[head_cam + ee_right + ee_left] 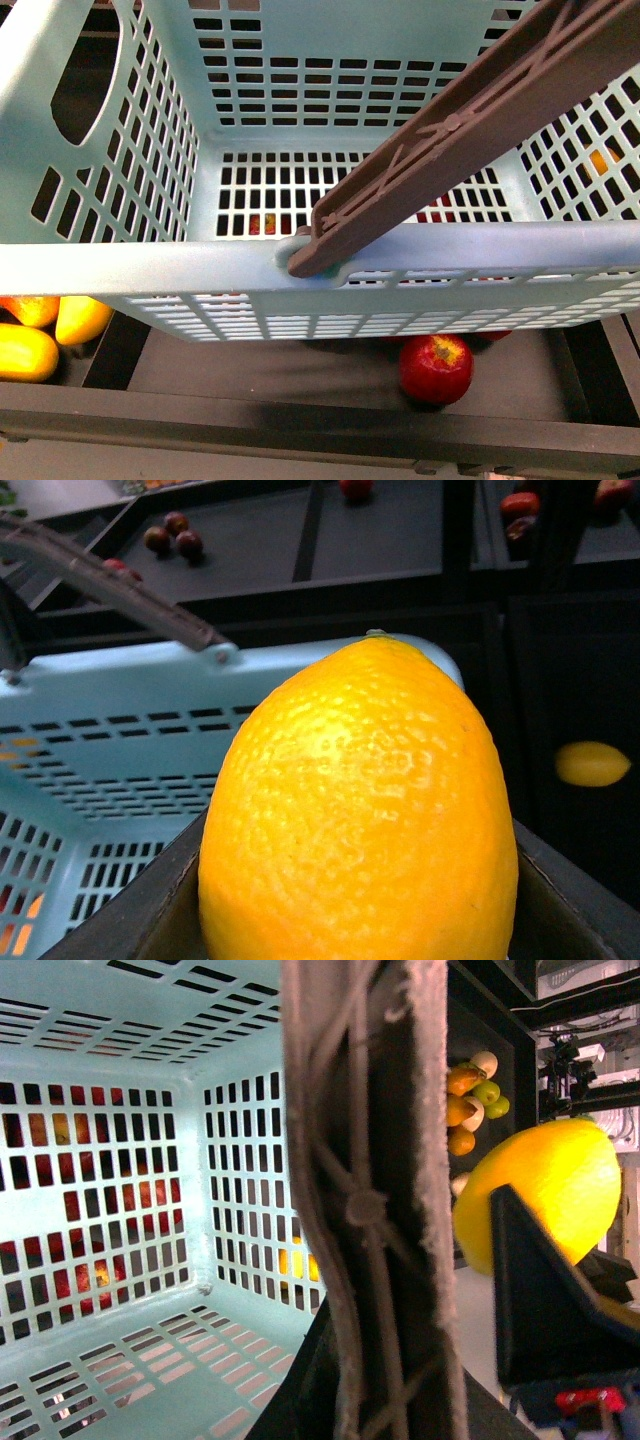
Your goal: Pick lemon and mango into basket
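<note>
The turquoise slotted basket (200,265) hangs close to the front camera and fills that view, nothing lying on its floor (150,1360). My left gripper (365,1385) is shut on the basket's brown handle (365,1210). The bright yellow lemon (360,810) is clamped between the dark fingers (565,910) of my right gripper (360,925), which is shut on it. The lemon (545,1195) is held in the air just beside the handle, near the basket's rim (120,670). Elongated yellow fruits (25,352) lie under the basket's left corner; I cannot tell which is the mango.
A red apple (436,367) lies in a dark tray (300,375) beneath the basket. Another yellow fruit (592,763) rests on a dark shelf to one side. Small dark red fruits (175,535) sit in trays behind. Mixed fruits (470,1090) are piled on a black rack.
</note>
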